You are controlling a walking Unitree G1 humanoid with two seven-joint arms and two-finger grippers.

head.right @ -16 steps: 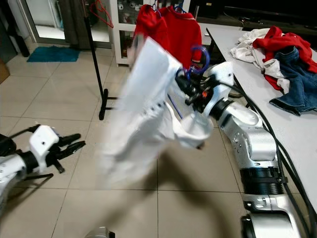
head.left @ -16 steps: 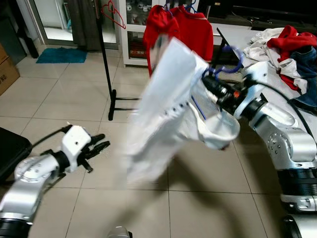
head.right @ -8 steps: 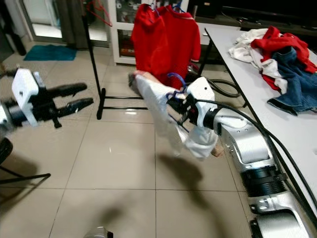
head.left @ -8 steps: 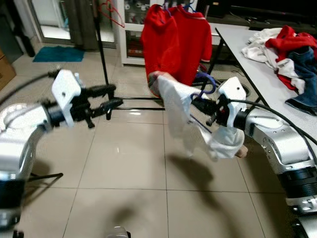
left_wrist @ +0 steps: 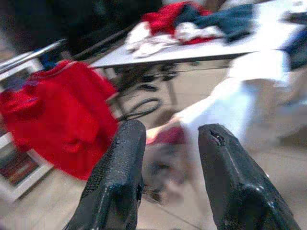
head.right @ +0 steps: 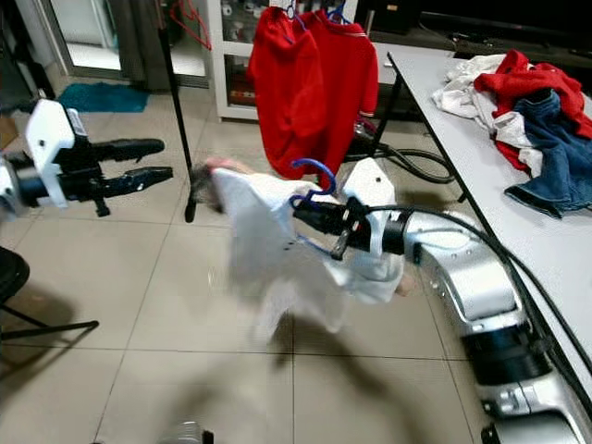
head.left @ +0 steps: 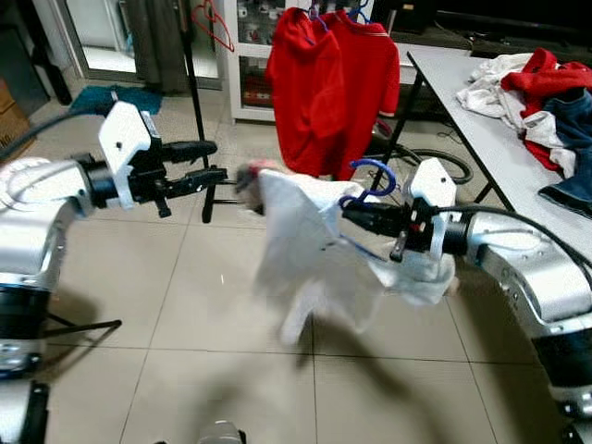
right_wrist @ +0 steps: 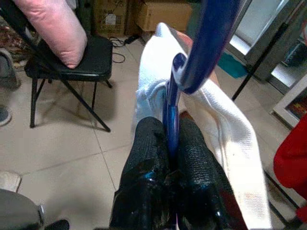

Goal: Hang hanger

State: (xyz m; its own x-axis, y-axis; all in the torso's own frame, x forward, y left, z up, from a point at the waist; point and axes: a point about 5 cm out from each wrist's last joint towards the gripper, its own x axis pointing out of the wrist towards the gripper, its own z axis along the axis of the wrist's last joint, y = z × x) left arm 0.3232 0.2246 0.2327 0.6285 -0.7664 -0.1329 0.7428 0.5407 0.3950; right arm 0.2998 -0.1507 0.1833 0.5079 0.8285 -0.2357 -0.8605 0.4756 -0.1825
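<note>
No legible text, label, brand, number or sign appears in any view. The cardboard boxes (right_wrist: 158, 14) carry small markings, too blurred to read.

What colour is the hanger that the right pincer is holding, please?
Blue; the hanger shows best in the right wrist view.

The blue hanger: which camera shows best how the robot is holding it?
The right wrist view: the right gripper has its fingers shut on the blue hanger, seen close up, with the white garment behind. The eye views show its hook above the draped garment; the left wrist view shows blurred white cloth.
</note>
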